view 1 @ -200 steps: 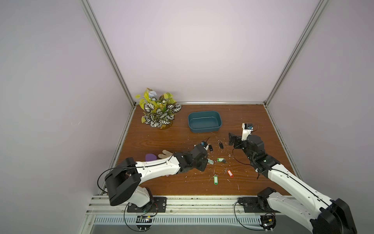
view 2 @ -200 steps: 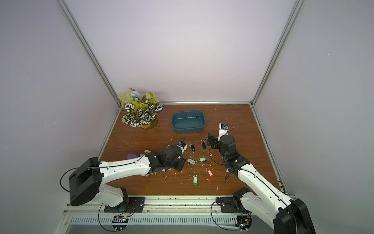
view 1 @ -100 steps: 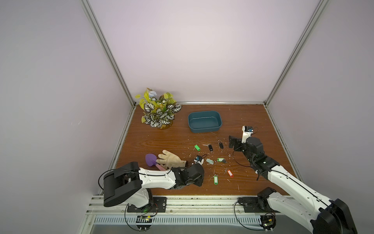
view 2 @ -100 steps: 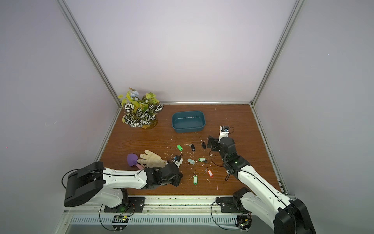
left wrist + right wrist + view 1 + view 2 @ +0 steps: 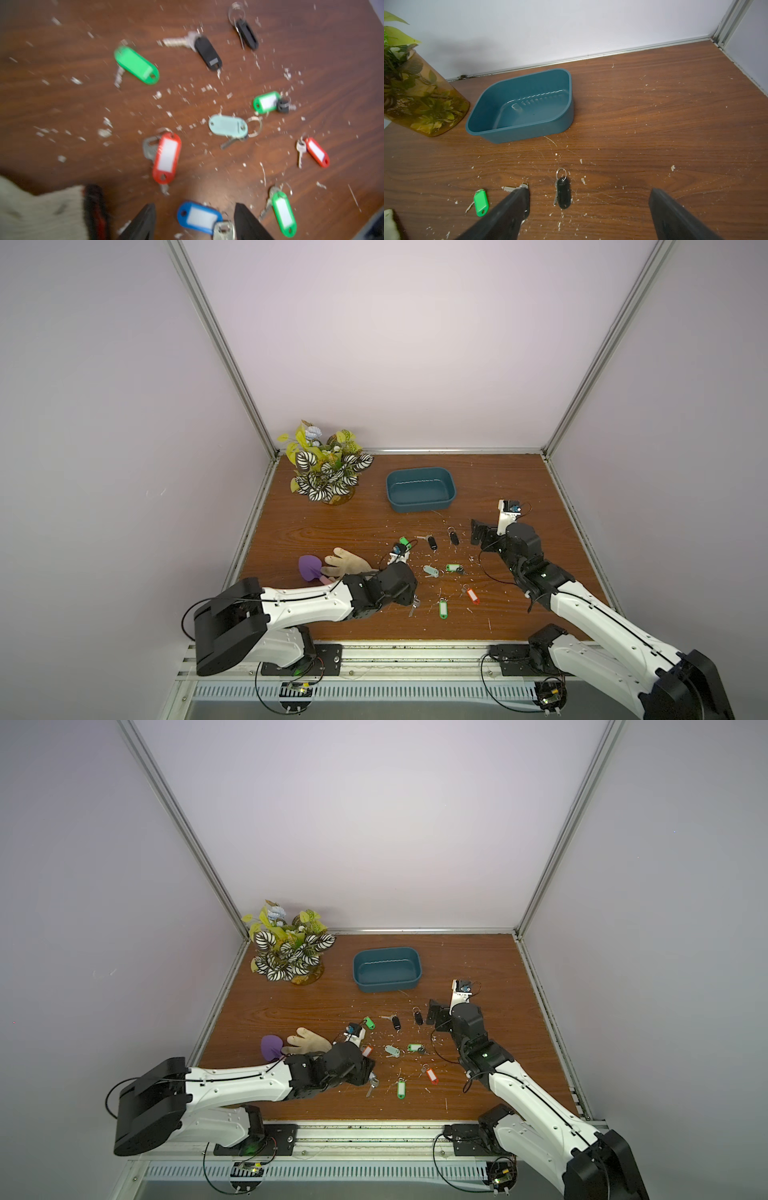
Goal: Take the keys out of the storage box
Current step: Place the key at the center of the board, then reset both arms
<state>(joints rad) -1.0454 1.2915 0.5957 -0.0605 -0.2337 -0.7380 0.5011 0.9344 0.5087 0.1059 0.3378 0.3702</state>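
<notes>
The storage box [image 5: 422, 506] [image 5: 386, 984] [image 5: 533, 129], a dark teal tub, stands at the back of the table with nothing in it. The keys lie spread on the wood in front of it: green-tagged [image 5: 137, 65], two black-tagged [image 5: 207, 53] [image 5: 563, 194], pale teal [image 5: 228, 125], red [image 5: 167, 158] and more. My left gripper [image 5: 195, 205] [image 5: 411, 598] is open near the front edge. A blue-tagged key [image 5: 199, 217] lies on the table between its fingers, touching neither. My right gripper [image 5: 589, 192] [image 5: 478, 531] hangs open over one black-tagged key.
A potted plant [image 5: 328, 472] stands at the back left, beside the box. A beige glove [image 5: 347, 564] and a purple object [image 5: 309, 566] lie left of the keys, close to my left arm. White flecks of debris litter the wood among the keys.
My left arm has opened its jaws, and the blue-tagged key now lies loose between them. The right arm has barely moved.
</notes>
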